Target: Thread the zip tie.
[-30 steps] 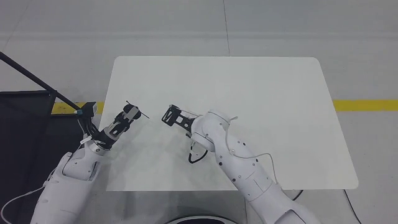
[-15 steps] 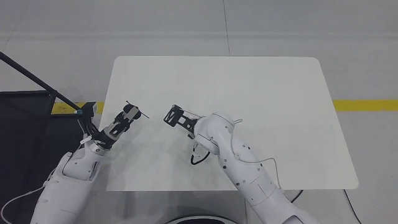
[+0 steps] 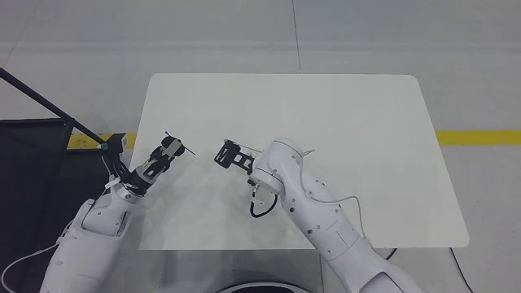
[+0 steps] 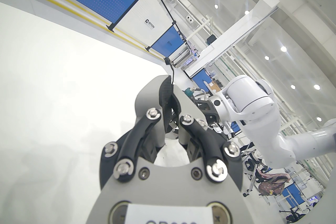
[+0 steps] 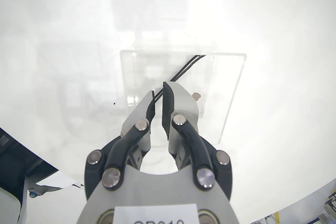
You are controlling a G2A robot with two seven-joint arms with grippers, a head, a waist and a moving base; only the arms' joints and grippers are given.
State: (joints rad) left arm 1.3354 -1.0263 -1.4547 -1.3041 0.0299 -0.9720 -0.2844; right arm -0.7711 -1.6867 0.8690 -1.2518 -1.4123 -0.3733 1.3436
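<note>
Holding the zip tie (image 4: 172, 72): your left gripper (image 4: 169, 93), its claw pressed together on the thin black strap, above the left part of the white table (image 3: 326, 114).
Zip tie head: you see it stick out past that gripper's tip, touching nothing.
Right gripper (image 5: 158, 89): near the left one but apart from it, hanging over a clear square piece; you cannot tell whether it pinches anything.
Clear square piece (image 5: 223, 72): lies flat on the table; you cannot tell a sheet from a shallow tray.
On or over it: a thin black strand (image 5: 187, 66) runs from the right gripper's tip toward one edge, and a small brownish speck (image 5: 197, 96) sits beside that gripper.
</note>
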